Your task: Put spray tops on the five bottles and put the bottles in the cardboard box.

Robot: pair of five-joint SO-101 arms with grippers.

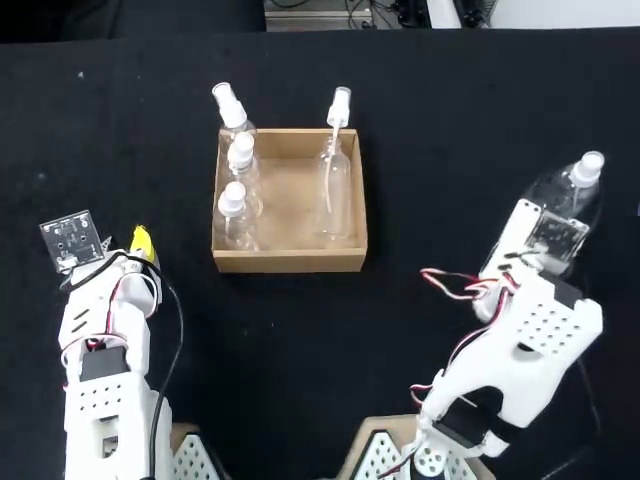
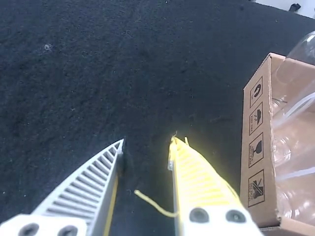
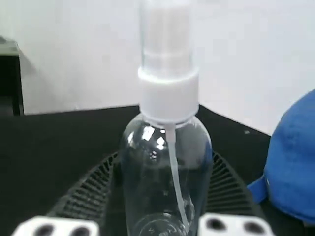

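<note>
The cardboard box (image 1: 290, 262) sits mid-table. Three clear bottles with white spray tops (image 1: 240, 160) stand along its left wall, and another bottle (image 1: 337, 185) stands at its right side with a spray top (image 1: 340, 102). At the right of the table my right gripper (image 1: 545, 228) is shut on a fifth clear bottle (image 1: 568, 188), which the right wrist view shows with its spray top (image 3: 167, 88) on, between the dark fingers (image 3: 224, 179). My left gripper (image 1: 135, 246) rests open over bare cloth left of the box (image 2: 258, 147), its grey and yellow fingers (image 2: 197, 182) holding nothing.
Black cloth covers the table (image 1: 450, 110). A blue object (image 3: 290, 157) lies close beside the held bottle in the right wrist view. Cables and equipment sit beyond the table's far edge (image 1: 330, 12).
</note>
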